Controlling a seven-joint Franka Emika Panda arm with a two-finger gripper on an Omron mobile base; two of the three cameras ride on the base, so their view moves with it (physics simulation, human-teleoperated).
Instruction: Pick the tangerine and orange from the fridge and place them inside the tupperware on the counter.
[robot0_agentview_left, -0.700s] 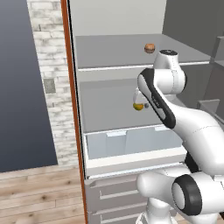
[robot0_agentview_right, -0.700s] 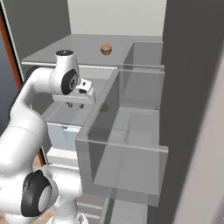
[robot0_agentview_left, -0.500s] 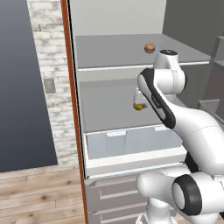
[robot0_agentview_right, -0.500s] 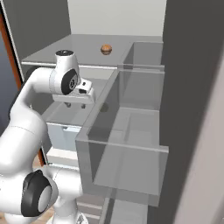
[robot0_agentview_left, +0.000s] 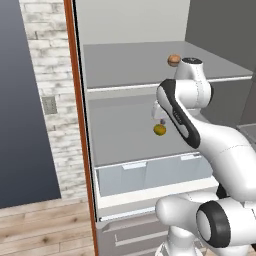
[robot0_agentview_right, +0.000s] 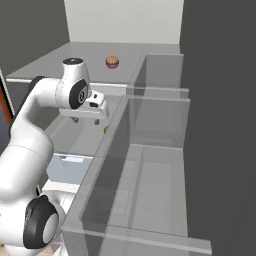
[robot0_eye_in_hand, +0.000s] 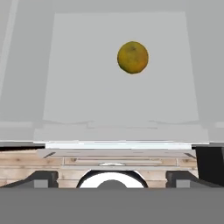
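inside the fridge (robot0_agentview_left: 130, 65), the tool (robot0_agentview_right: 86, 120) hangs with jaws spread, empty, above the middle shelf (robot0_eye_in_hand: 118, 96); a yellow-orange fruit (robot0_eye_in_hand: 132, 57) sits beyond it, untouched. reaching and closing on it looks next; farther up, another fruit (robot0_agentview_left: 173, 60).

A round yellow-orange fruit (robot0_eye_in_hand: 132, 57) lay on a flat pale grey shelf (robot0_eye_in_hand: 87, 87) of the fridge (robot0_eye_in_hand: 26, 52), toward the upper right of the shelf and well apart from its front edge — nothing else rested on that surface. The shelf's front lip (robot0_eye_in_hand: 118, 133) ran straight across the view, with a lighter strip just beneath it. Below that lip showed a band of wooden floor (robot0_eye_in_hand: 26, 162). The gripper (robot0_eye_in_hand: 112, 177) stood wide open — its two dark finger tips (robot0_eye_in_hand: 41, 178) rose far apart at the bottom corners, clear of the fruit
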